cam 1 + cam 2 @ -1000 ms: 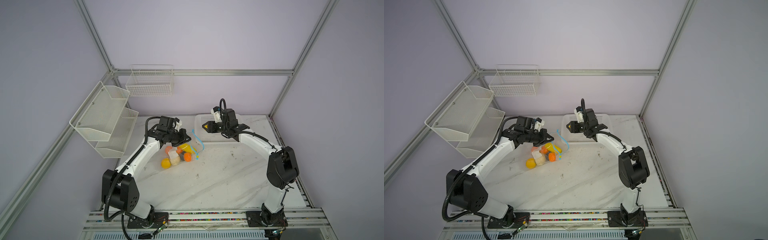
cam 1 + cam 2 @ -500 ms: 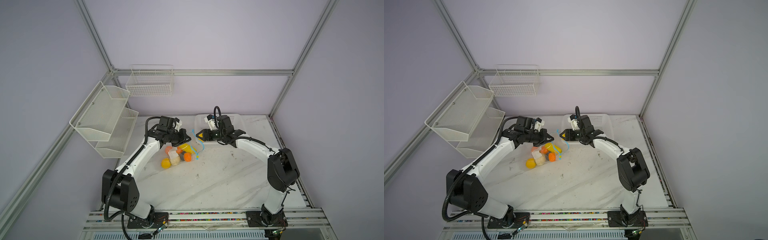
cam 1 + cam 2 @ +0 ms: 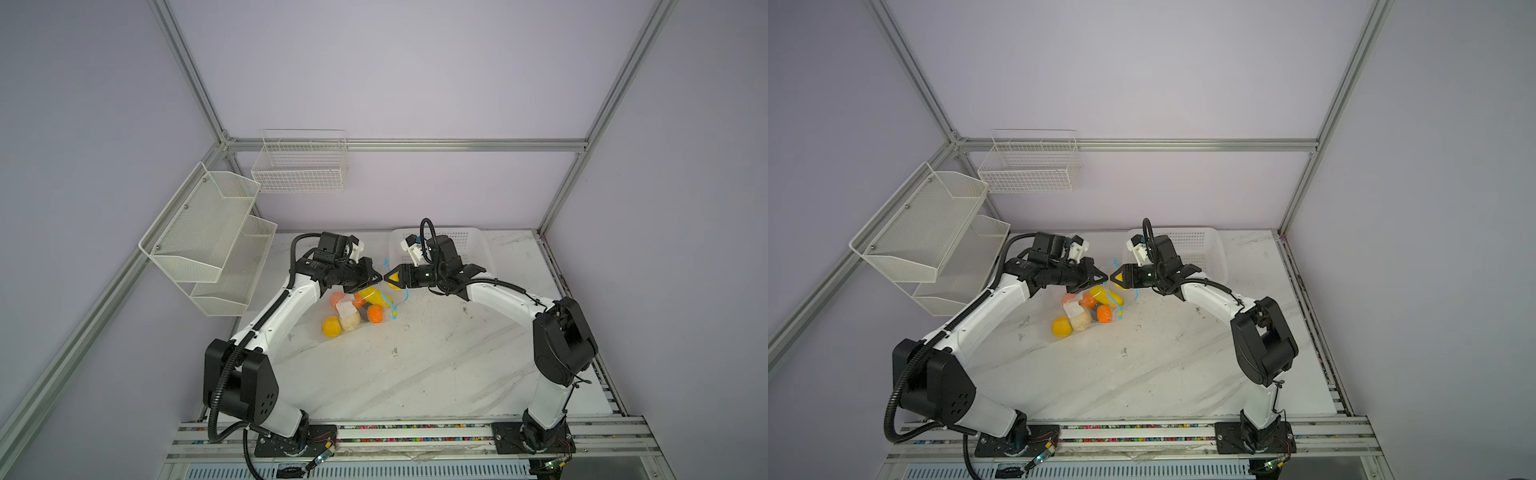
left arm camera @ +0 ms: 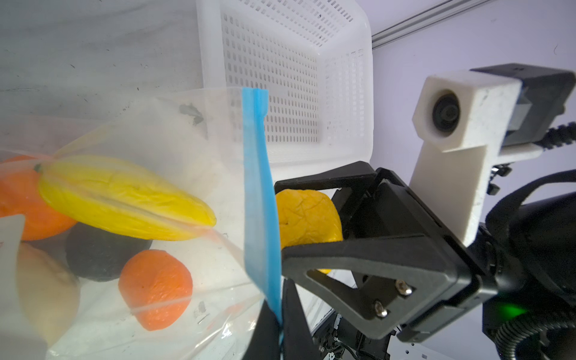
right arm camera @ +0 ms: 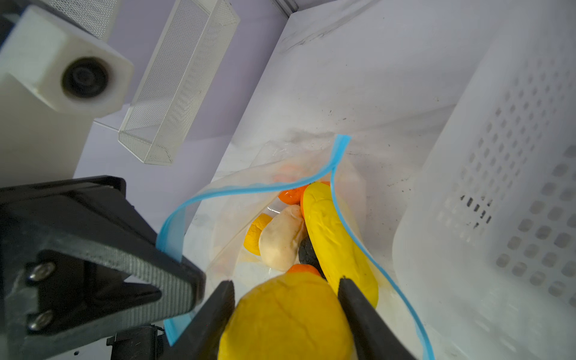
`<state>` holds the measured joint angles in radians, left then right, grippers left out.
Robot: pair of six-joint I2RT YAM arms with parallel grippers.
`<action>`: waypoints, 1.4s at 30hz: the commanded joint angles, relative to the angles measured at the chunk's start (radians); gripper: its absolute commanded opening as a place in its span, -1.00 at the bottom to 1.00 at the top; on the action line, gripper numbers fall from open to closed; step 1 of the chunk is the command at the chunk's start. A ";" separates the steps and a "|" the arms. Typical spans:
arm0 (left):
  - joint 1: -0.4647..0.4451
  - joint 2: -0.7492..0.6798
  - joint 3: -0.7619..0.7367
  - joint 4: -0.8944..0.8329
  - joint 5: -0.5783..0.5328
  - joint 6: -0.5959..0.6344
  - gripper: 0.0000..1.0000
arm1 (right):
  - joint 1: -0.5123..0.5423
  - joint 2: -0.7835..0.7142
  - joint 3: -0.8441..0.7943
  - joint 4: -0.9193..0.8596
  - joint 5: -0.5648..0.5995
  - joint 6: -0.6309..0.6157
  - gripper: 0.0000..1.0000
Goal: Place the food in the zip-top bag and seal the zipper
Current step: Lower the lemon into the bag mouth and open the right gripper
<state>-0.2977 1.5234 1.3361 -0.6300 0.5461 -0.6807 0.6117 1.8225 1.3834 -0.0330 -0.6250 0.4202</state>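
White marbled tabletop (image 3: 415,374) floors the cell, and the clear crinkly zip-top bag (image 4: 174,131) lies on it between the two arms. Inside lie a long yellow toy piece (image 5: 336,243), a cream lumpy ball (image 5: 280,240), a black lump (image 4: 99,255) and orange balls (image 4: 156,286). The bag's light-blue zipper strip (image 4: 258,193) is parted into a loop, so the mouth gapes toward the right arm, with the loop's long axis running away from that arm. The left gripper (image 4: 282,322) is clenched on one lip of the strip and lifts it. The right gripper (image 5: 283,285) grasps a yellow round toy fruit (image 5: 286,321) right at that mouth, with the opening ahead of and below it. Whether the fruit has crossed the lip I cannot quite tell; it looks just beside the strip. By my judgement the coming move is a short push forward and down by the right arm, then a release. A white perforated plastic basket (image 4: 296,78) stands just behind the bag.
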 commanded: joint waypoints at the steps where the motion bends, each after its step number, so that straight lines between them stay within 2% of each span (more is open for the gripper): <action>1: -0.003 -0.027 -0.032 0.001 0.011 -0.006 -1.00 | 0.006 0.023 0.023 0.011 -0.022 0.011 0.08; 12: -0.003 -0.030 -0.024 0.001 0.015 -0.010 -1.00 | 0.027 0.044 0.007 0.061 -0.030 0.045 0.08; 42: -0.003 -0.069 -0.036 0.010 0.008 -0.006 -1.00 | 0.094 0.104 0.036 0.034 -0.009 0.041 0.12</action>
<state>-0.2977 1.4975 1.3357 -0.6445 0.5453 -0.6811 0.6945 1.9045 1.3838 0.0109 -0.6426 0.4641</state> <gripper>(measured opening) 0.047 0.560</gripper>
